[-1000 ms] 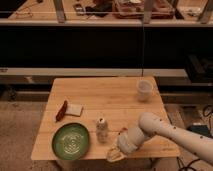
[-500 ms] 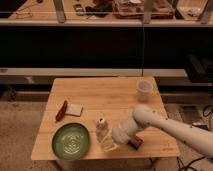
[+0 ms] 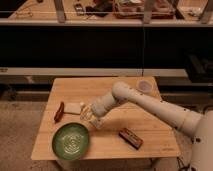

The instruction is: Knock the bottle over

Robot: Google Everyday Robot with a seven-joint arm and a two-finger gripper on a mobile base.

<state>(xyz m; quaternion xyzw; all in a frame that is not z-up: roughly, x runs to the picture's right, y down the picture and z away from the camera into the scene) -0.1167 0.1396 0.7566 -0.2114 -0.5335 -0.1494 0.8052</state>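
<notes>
The bottle (image 3: 85, 114) is a small clear-whitish shape on the wooden table (image 3: 150, 125), just behind the green plate (image 3: 71, 141). It looks tipped toward the left, and I cannot tell whether it lies flat. My gripper (image 3: 94, 119) is at the end of the white arm (image 3: 145, 102), which reaches in from the right. The gripper is above the table and right against the bottle's right side, partly hiding it.
A red-brown bar (image 3: 59, 111) and a white piece (image 3: 74, 107) lie left of the bottle. A brown block (image 3: 131, 138) lies at the front right. A translucent white cup (image 3: 145, 86) stands at the back right. Dark shelving runs behind the table.
The arm swept left across the table into the bottle. The bottle has shifted left and back from its upright spot, and the brown block is uncovered.
</notes>
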